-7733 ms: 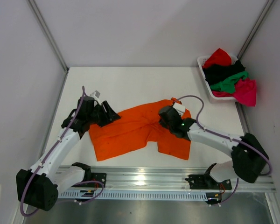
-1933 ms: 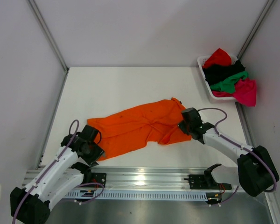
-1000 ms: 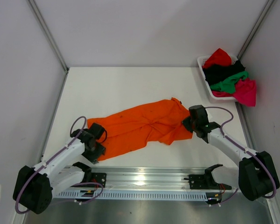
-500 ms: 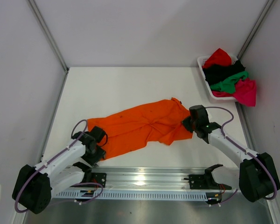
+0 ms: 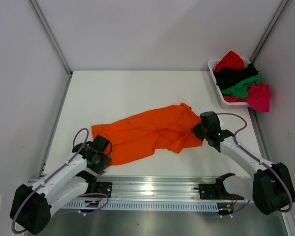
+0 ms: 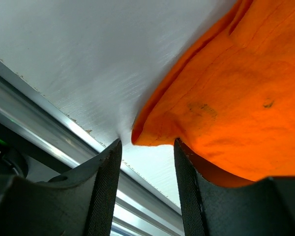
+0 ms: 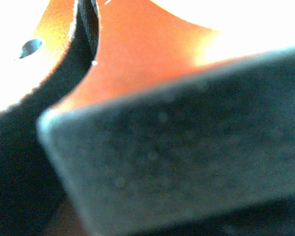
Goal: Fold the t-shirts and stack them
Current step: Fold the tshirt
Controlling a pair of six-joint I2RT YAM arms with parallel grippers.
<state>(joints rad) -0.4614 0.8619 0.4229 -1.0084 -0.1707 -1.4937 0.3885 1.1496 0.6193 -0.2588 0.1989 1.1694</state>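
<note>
Right tool (image 5: 196, 131) on diagonal t-shirt's (image 5: 147, 130) far-right end

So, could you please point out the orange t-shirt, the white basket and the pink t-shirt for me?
orange t-shirt (image 5: 147, 130): top view, middle of the spread cloth.
white basket (image 5: 212, 64): top view, its rim at the far left corner.
pink t-shirt (image 5: 259, 96): top view, the part draped over the basket's near edge.

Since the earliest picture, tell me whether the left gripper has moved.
Yes. The left gripper has come nearer the metal rail, down to the orange shirt's near left corner.
</note>
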